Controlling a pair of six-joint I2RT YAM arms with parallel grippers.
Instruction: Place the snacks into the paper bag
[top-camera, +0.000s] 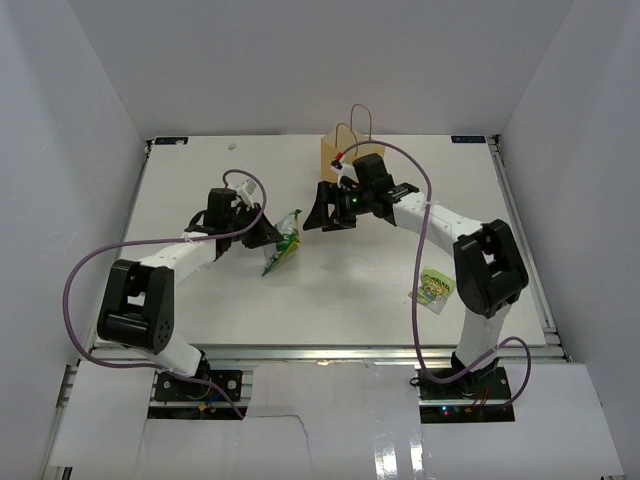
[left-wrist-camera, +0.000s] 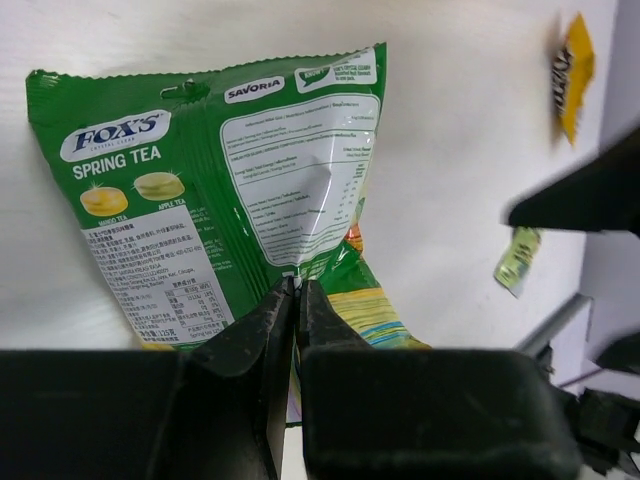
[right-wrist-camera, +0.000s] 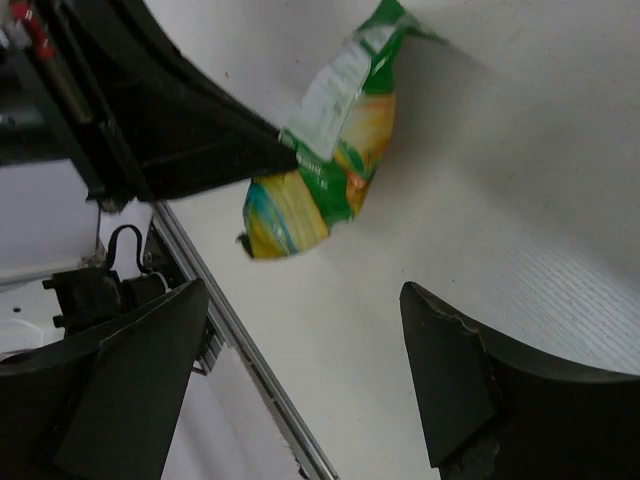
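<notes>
The white table (top-camera: 200, 310) carries everything, with both arms reaching toward its middle. The paper bag (top-camera: 338, 152) stands upright at the far edge, just behind the right gripper (top-camera: 335, 212), its loop handles rising above it.

The right gripper's fingers (right-wrist-camera: 450, 370) are spread wide and hold nothing; in its wrist view the green packet (right-wrist-camera: 330, 150) shows between and beyond them.

The left gripper (left-wrist-camera: 297, 290) has its fingers pressed together, pinching the bottom edge of that green packet (left-wrist-camera: 220, 180), which sits between the two grippers, in front of the bag (top-camera: 283, 243).

A second packet (top-camera: 435, 288), green and yellow, lies flat on the table beside the right arm, well apart from the bag. A small yellow packet (left-wrist-camera: 575, 75) appears far off in the left wrist view.
</notes>
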